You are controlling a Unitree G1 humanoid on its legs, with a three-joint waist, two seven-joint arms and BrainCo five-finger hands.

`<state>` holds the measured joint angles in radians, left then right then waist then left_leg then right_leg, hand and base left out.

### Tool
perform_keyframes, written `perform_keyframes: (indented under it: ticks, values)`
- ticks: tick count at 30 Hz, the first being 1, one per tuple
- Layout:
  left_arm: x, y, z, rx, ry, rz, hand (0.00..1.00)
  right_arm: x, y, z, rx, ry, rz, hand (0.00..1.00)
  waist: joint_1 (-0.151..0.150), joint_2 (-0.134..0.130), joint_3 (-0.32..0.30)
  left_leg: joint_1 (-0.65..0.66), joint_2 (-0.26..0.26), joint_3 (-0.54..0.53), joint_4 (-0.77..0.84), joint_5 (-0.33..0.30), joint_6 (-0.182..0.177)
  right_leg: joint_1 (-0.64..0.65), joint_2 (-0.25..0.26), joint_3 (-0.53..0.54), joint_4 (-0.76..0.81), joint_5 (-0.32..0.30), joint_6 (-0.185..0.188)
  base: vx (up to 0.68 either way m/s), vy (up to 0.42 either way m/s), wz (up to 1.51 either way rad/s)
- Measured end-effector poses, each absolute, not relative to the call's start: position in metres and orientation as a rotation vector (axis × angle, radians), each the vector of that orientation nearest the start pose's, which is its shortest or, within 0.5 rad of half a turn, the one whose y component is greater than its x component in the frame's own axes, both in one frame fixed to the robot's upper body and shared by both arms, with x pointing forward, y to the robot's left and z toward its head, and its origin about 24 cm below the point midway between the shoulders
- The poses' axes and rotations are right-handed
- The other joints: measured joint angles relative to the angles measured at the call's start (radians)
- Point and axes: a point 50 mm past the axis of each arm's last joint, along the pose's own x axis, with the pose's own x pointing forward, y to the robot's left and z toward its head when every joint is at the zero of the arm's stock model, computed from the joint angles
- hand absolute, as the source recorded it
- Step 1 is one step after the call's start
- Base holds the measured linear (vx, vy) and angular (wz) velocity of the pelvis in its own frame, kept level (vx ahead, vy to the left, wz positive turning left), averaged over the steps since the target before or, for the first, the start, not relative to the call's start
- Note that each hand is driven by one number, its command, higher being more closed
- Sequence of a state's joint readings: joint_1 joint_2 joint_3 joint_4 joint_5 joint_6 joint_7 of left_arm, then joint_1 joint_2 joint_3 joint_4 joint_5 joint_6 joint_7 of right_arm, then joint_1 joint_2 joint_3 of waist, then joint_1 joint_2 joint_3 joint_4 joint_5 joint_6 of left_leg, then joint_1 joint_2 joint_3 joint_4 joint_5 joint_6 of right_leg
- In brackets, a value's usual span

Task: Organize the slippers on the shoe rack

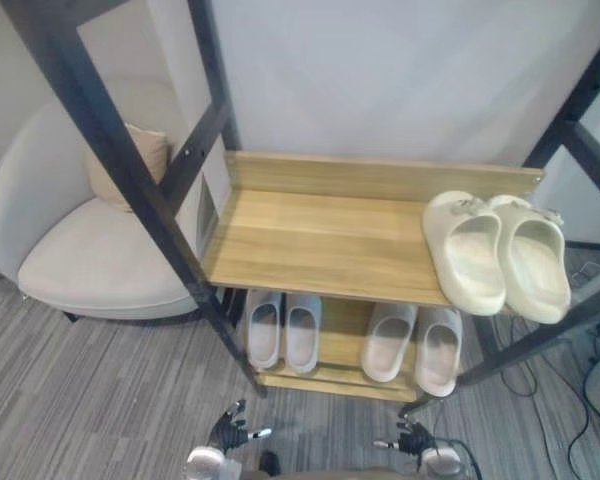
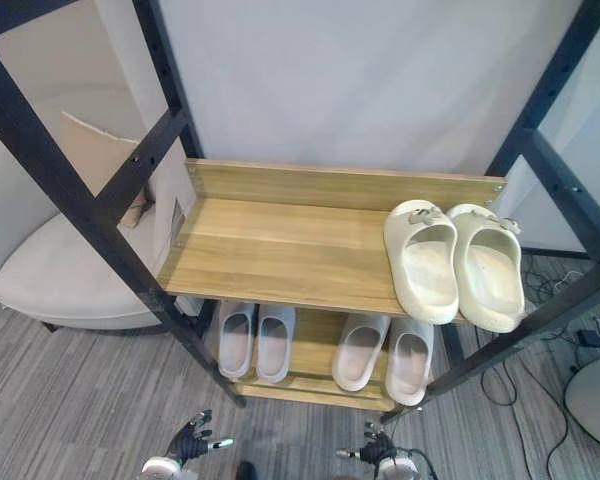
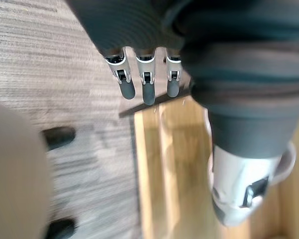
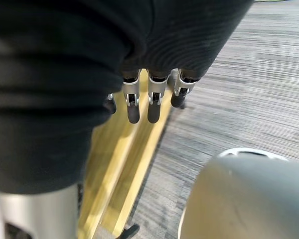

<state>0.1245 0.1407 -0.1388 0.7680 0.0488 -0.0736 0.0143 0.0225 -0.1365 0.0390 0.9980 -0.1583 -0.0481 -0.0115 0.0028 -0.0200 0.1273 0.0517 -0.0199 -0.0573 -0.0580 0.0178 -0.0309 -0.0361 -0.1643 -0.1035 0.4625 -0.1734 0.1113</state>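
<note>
Silver L hand (image 1: pixel 228 432), R hand (image 1: pixel 414 438) low

Bright, even, diffuse indoor light; the top shelf (image 1: pixel 310 240) throws soft shade over the grey slippers (image 1: pixel 302 333) at six o'clock.

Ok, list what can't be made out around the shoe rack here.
Grey slippers: far ends hidden under the upper shelf, both eye views.
Lower shelf: back hidden by the same shelf.
Armchair: crossed by the black frame bar, cut off at the left edge.
</note>
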Motion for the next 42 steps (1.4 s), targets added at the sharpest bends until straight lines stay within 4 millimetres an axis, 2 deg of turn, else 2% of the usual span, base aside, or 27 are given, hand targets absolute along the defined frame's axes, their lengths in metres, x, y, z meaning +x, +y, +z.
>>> perform_keyframes:
  ticks: [2, 3, 5, 7, 11, 12, 13, 14, 15, 16, 17, 20, 21, 22, 23, 24, 26, 32, 33, 34, 36, 37, 38, 39, 40, 41, 42]
  values:
    - [0.15, 0.177, -0.127, 0.232, 0.793, -0.079, 0.0, 0.13, -0.192, -0.149, -0.278, 0.979, 0.04, 0.0, -0.003, -0.021, -0.005, -0.043, -0.023, -0.104, 0.028, 0.006, 0.005, -0.003, 0.007, 0.073, 0.023, -0.019, -0.03, 0.03, -0.007, 1.57]
    - [0.154, 0.176, -0.126, 0.235, 0.782, -0.083, 0.0, 0.13, -0.19, -0.149, -0.274, 0.981, 0.041, 0.0, -0.002, -0.017, -0.003, -0.061, -0.034, -0.142, 0.036, 0.006, 0.004, 0.003, 0.013, 0.108, 0.021, -0.031, -0.042, -0.01, -0.035, 1.37]
    - [0.157, 0.176, -0.125, 0.241, 0.776, -0.072, 0.0, 0.132, -0.187, -0.149, -0.267, 0.974, 0.045, 0.0, 0.008, -0.028, -0.006, -0.092, -0.057, -0.211, 0.045, 0.024, -0.002, 0.033, 0.024, 0.178, -0.019, -0.064, -0.054, -0.02, -0.072, 1.16]
    - [0.158, 0.177, -0.124, 0.242, 0.772, -0.055, 0.0, 0.142, -0.184, -0.146, -0.268, 0.949, 0.052, 0.0, 0.029, -0.024, 0.0, -0.127, -0.067, -0.257, 0.049, 0.039, -0.016, 0.061, 0.025, 0.169, -0.094, -0.09, -0.078, -0.01, -0.129, 0.78]
    - [0.168, 0.178, -0.122, 0.242, 0.758, -0.036, 0.0, 0.172, -0.183, -0.134, -0.283, 0.871, 0.051, 0.0, 0.04, 0.003, 0.05, -0.216, -0.051, -0.349, 0.078, 0.076, -0.066, 0.098, 0.073, 0.096, -0.218, -0.094, -0.08, -0.06, -0.193, 0.78]
    - [0.169, 0.176, -0.123, 0.235, 0.761, -0.039, 0.0, 0.177, -0.183, -0.132, -0.287, 0.855, 0.044, 0.0, 0.04, 0.006, 0.061, -0.232, -0.042, -0.343, 0.075, 0.108, -0.074, 0.109, 0.083, 0.072, -0.229, -0.094, -0.08, -0.13, -0.208, 1.02]
    - [0.172, 0.172, -0.122, 0.23, 0.755, -0.045, 0.0, 0.182, -0.184, -0.129, -0.289, 0.841, 0.029, 0.0, 0.034, 0.006, 0.064, -0.262, -0.049, -0.305, 0.048, 0.201, -0.067, 0.1, 0.089, 0.037, -0.237, -0.089, -0.088, -0.17, -0.166, 1.24]
    - [0.177, 0.165, -0.12, 0.219, 0.735, -0.058, 0.0, 0.184, -0.188, -0.128, -0.288, 0.838, 0.01, 0.0, 0.021, -0.004, 0.071, -0.28, -0.04, -0.175, 0.021, 0.246, -0.064, 0.093, 0.076, -0.008, -0.261, -0.069, -0.105, -0.18, -0.068, 1.27]
    - [0.179, 0.163, -0.12, 0.212, 0.736, -0.057, 0.0, 0.185, -0.187, -0.127, -0.277, 0.833, 0.0, 0.0, 0.019, -0.003, 0.074, -0.316, -0.032, -0.014, 0.125, 0.158, -0.023, 0.098, 0.078, -0.042, -0.278, -0.07, -0.107, -0.16, -0.055, 1.18]
    - [0.18, 0.161, -0.12, 0.207, 0.736, -0.06, 0.0, 0.187, -0.188, -0.126, -0.277, 0.829, -0.014, 0.0, 0.016, 0.0, 0.09, -0.348, -0.005, 0.146, 0.286, 0.033, 0.048, 0.106, 0.084, -0.087, -0.287, -0.071, -0.109, -0.12, -0.032, 0.94]
    - [0.179, 0.161, -0.12, 0.207, 0.74, -0.059, 0.0, 0.186, -0.19, -0.127, -0.272, 0.831, -0.025, 0.0, 0.011, -0.002, 0.094, -0.358, 0.018, 0.228, 0.397, -0.046, 0.063, 0.106, 0.083, -0.117, -0.284, -0.072, -0.111, -0.11, -0.07, 0.91]
    - [0.175, 0.16, -0.124, 0.206, 0.761, -0.061, 0.0, 0.171, -0.195, -0.133, -0.263, 0.87, -0.047, 0.0, -0.003, 0.001, 0.091, -0.295, 0.099, 0.384, 0.573, -0.197, 0.052, 0.119, 0.062, -0.217, -0.276, -0.073, -0.11, -0.1, -0.018, 0.9]
    - [0.177, 0.159, -0.124, 0.213, 0.764, -0.065, 0.0, 0.157, -0.197, -0.138, -0.259, 0.907, -0.054, 0.0, -0.011, 0.016, 0.082, -0.24, 0.162, 0.44, 0.59, -0.25, 0.036, 0.129, 0.053, -0.278, -0.27, -0.078, -0.099, -0.05, 0.07, 0.92]
    - [0.177, 0.159, -0.124, 0.214, 0.763, -0.066, 0.0, 0.155, -0.198, -0.139, -0.259, 0.912, -0.054, 0.0, -0.013, 0.02, 0.079, -0.234, 0.169, 0.448, 0.583, -0.258, 0.028, 0.128, 0.051, -0.287, -0.267, -0.081, -0.095, -0.03, 0.146, 1.02]
    - [0.177, 0.158, -0.124, 0.217, 0.764, -0.07, 0.0, 0.15, -0.2, -0.141, -0.257, 0.925, -0.064, 0.0, -0.019, 0.027, 0.076, -0.22, 0.163, 0.454, 0.54, -0.274, 0.003, 0.127, 0.046, -0.308, -0.251, -0.096, -0.067, -0.01, 0.156, 0.84]
    - [0.18, 0.158, -0.124, 0.225, 0.761, -0.074, 0.0, 0.147, -0.199, -0.142, -0.248, 0.937, -0.068, 0.0, -0.021, 0.025, 0.071, -0.194, 0.13, 0.451, 0.473, -0.286, 0.002, 0.127, 0.041, -0.321, -0.249, -0.104, -0.053, 0.0, 0.205, 1.04]
    - [0.177, 0.163, -0.126, 0.245, 0.777, -0.072, 0.0, 0.141, -0.187, -0.146, -0.211, 0.954, -0.056, 0.0, -0.019, 0.0, 0.059, -0.161, 0.057, 0.411, 0.358, -0.234, 0.029, 0.133, 0.013, -0.316, -0.271, -0.082, -0.048, 0.0, 0.199, 0.84]
    - [0.148, 0.175, -0.14, 0.27, 0.877, -0.042, 0.0, 0.153, -0.173, -0.143, -0.192, 0.926, -0.024, 0.0, -0.006, -0.002, 0.028, -0.113, -0.005, 0.347, 0.246, -0.17, 0.06, 0.176, 0.01, -0.267, -0.332, -0.019, -0.031, 0.0, 0.081, 0.44]
    - [0.136, 0.169, -0.145, 0.241, 0.911, -0.033, 0.0, 0.157, -0.169, -0.143, -0.193, 0.921, 0.0, 0.0, -0.005, 0.01, 0.022, -0.075, -0.006, 0.301, 0.163, -0.13, 0.08, 0.062, -0.025, -0.268, -0.052, -0.002, -0.026, -0.02, 0.088, 0.51]
    - [0.136, 0.17, -0.145, 0.243, 0.912, -0.032, 0.0, 0.153, -0.169, -0.144, -0.191, 0.932, -0.002, 0.0, -0.012, 0.0, 0.025, -0.059, -0.007, 0.289, 0.162, -0.124, 0.083, 0.02, -0.054, -0.265, 0.073, -0.006, -0.025, -0.02, 0.077, 0.74]
    - [0.133, 0.174, -0.146, 0.248, 0.92, -0.022, 0.0, 0.144, -0.165, -0.147, -0.184, 0.954, 0.014, 0.0, -0.013, -0.017, 0.016, -0.046, -0.022, 0.265, 0.16, -0.124, 0.083, -0.009, -0.072, -0.231, 0.148, -0.033, -0.019, 0.02, -0.008, 0.45]
    - [0.134, 0.178, -0.145, 0.244, 0.917, -0.002, 0.0, 0.146, -0.163, -0.147, -0.184, 0.949, 0.023, 0.0, -0.002, -0.025, 0.014, -0.046, -0.036, 0.235, 0.156, -0.126, 0.087, -0.028, -0.06, -0.213, 0.151, -0.043, -0.025, 0.01, -0.015, 0.43]
    - [0.136, 0.179, -0.144, 0.237, 0.914, 0.011, 0.0, 0.145, -0.163, -0.148, -0.18, 0.954, 0.018, 0.0, -0.01, -0.03, 0.015, -0.053, -0.048, 0.196, 0.148, -0.121, 0.097, -0.042, -0.031, -0.167, 0.136, -0.084, -0.024, 0.01, -0.08, 1.23]
    - [0.144, 0.176, -0.14, 0.218, 0.873, 0.017, 0.0, 0.142, -0.167, -0.149, -0.179, 0.971, 0.005, 0.0, -0.028, -0.029, 0.018, -0.071, -0.075, 0.096, 0.144, -0.114, 0.125, -0.059, 0.043, -0.064, 0.091, -0.138, -0.07, -0.01, -0.148, 2.07]
    - [0.151, 0.17, -0.138, 0.182, 0.856, 0.027, 0.0, 0.147, -0.173, -0.146, -0.185, 0.952, -0.012, 0.0, -0.043, -0.017, 0.03, -0.068, -0.082, 0.014, 0.134, -0.112, 0.129, -0.082, 0.101, -0.011, 0.063, -0.15, -0.077, 0.0, -0.178, 1.94]
    - [0.151, 0.17, -0.138, 0.177, 0.857, 0.031, 0.0, 0.147, -0.176, -0.146, -0.19, 0.95, -0.016, 0.0, -0.044, -0.01, 0.035, -0.067, -0.083, -0.003, 0.134, -0.112, 0.126, -0.087, 0.114, -0.003, 0.048, -0.148, -0.079, -0.03, -0.163, 1.91]
    - [0.148, 0.171, -0.14, 0.172, 0.867, 0.039, 0.0, 0.149, -0.179, -0.144, -0.198, 0.935, -0.021, 0.0, -0.045, -0.009, 0.043, -0.078, -0.108, -0.069, 0.154, -0.114, 0.117, -0.08, 0.127, 0.04, -0.056, -0.142, -0.091, -0.08, -0.144, 1.58]
